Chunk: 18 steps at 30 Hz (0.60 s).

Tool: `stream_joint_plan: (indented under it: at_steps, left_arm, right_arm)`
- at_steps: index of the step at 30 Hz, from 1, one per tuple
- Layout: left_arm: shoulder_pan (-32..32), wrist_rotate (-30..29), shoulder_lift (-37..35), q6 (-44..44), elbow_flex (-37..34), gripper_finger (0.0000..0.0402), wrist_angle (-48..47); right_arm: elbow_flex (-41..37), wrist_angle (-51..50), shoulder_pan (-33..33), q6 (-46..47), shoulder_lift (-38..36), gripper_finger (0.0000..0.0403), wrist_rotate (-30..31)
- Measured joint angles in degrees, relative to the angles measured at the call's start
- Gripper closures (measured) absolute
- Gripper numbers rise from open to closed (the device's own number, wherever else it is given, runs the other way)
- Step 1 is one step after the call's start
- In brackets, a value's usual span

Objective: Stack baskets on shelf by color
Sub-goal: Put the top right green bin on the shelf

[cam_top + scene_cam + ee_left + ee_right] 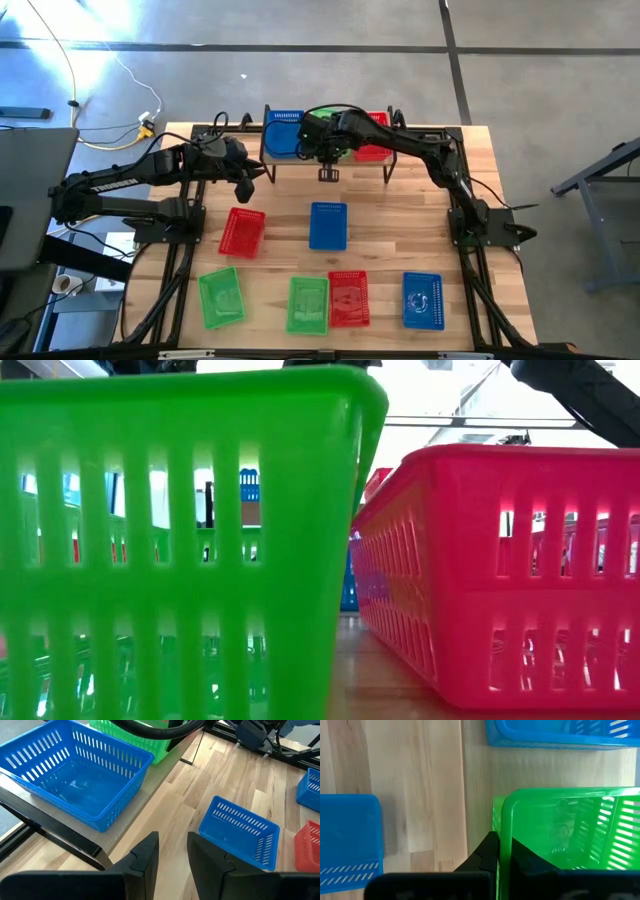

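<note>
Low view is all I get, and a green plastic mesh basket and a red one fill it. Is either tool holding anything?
Observer: Yes. The right tool is shut on the rim of another green plastic mesh basket, on the low light-wood shelf.
Operator: Which spot on the shelf?
Observer: The middle. A blue plastic mesh basket is at the shelf's left end and a red plastic mesh basket is at its right end.
Operator: And the left tool?
Observer: The left tool is open and empty, hovering by the shelf's left end.
</note>
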Motion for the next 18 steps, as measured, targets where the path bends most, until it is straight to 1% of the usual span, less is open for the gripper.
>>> stream_joint_plan:
  at_steps: [6,13,18]
  left_arm:
    - [0.00,0.00,0.00,0.00,0.00,0.0309,0.00]
    - [0.00,0.02,0.00,0.00,0.00,0.0309,0.00]
    - [0.00,0.02,0.00,0.00,0.00,0.0309,0.00]
  right_arm:
    - [0.00,0.26,0.00,-0.30,0.00,0.0396,0.01]
    - [0.00,0.76,0.00,-0.30,0.00,0.0342,0.08]
    - [0.45,1.18,0.02,-0.26,0.00,0.0325,1.30]
